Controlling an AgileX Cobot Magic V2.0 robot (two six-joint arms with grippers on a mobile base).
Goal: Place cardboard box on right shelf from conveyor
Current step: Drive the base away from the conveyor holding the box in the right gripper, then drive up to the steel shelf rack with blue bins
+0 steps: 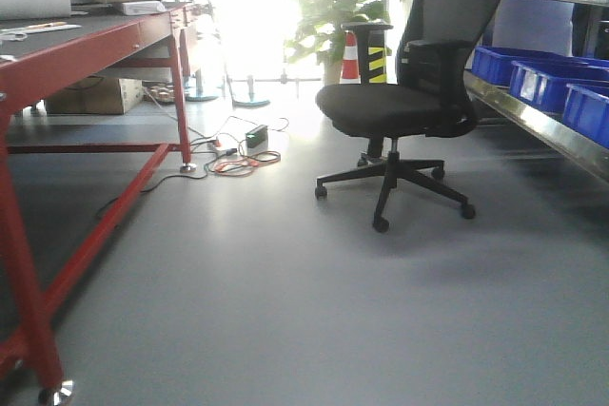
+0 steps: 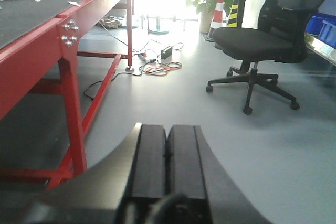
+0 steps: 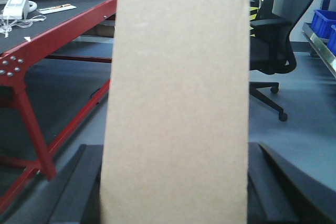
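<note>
The tan cardboard box (image 3: 178, 72) fills the middle of the right wrist view, standing upright between the dark fingers (image 3: 79, 182) of my right gripper (image 3: 175, 153), which is shut on its sides, held in the air above the grey floor. My left gripper (image 2: 167, 128) is shut, its two black pads pressed together with nothing between them, also above the floor. The right shelf (image 1: 538, 121) is a shiny steel ledge along the right edge of the front view; its lip (image 3: 321, 45) shows at the right in the right wrist view. The conveyor is out of view.
A red-framed work table (image 1: 105, 49) runs along the left. A black office chair (image 1: 419, 102) stands in front of the shelf, which carries blue bins (image 1: 557, 83). Cables and a small charger (image 1: 243, 145) lie on the floor; a plant (image 1: 333, 7) and a striped cone (image 1: 376, 54) stand behind.
</note>
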